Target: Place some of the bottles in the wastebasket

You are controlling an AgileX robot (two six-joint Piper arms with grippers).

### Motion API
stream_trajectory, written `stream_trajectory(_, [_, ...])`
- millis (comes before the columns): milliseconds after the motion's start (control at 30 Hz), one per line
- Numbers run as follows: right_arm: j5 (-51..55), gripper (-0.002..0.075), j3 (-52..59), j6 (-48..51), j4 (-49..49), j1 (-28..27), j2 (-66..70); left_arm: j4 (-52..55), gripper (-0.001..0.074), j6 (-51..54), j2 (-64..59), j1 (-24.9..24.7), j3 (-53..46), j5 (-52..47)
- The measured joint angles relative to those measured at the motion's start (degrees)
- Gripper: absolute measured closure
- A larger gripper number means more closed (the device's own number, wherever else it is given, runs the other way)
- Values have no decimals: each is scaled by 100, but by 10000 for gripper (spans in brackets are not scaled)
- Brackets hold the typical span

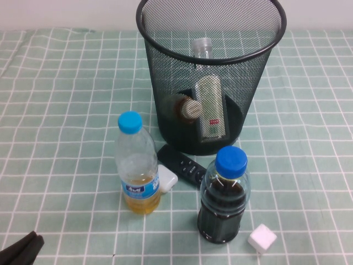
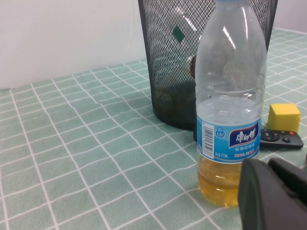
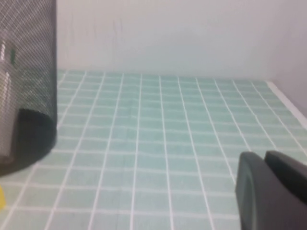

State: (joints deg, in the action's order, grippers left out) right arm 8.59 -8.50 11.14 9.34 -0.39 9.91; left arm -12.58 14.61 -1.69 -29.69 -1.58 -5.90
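The black wire-mesh wastebasket (image 1: 209, 83) stands at the back middle of the table. Both clear bottles lie inside it. The white-capped one (image 1: 209, 105) leans against the far wall with its cap up. The squat cream-capped one (image 1: 185, 107) lies beside it at the bottom. The basket also shows in the left wrist view (image 2: 163, 62) and the right wrist view (image 3: 29, 96). My left gripper (image 1: 22, 248) sits low at the front left corner, shut and empty (image 2: 268, 165). My right gripper (image 3: 264, 155) is out of the high view, shut and empty over bare cloth.
A blue-capped bottle of yellow liquid (image 1: 138, 165) and a blue-capped bottle of dark liquid (image 1: 223, 193) stand in front of the basket. A black remote (image 1: 182, 165) and a small white object (image 1: 167, 178) lie between them. A white cube (image 1: 261, 238) sits front right.
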Motion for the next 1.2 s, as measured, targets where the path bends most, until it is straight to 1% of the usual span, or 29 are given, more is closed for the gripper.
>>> stream_trajectory(133, [-264,731,846,0,100,-35,-613,0,739,0,0,0,0,0])
stream_trajectory(200, [-177,731,973,0,126,-35,-826,0,739,0,0,0,0,0])
stream_trajectory(333, [190,731,1008,28,10,-35,-1030,0,739,0,0,0,0,0])
stream_trajectory(567, [1213,732,1008,-3,-221,-35,-1032,0,739,0,0,0,0,0])
stream_trajectory(1200, [1261,733,1008,-37,-221,-35,-1032,0,740,0,0,0,0,0])
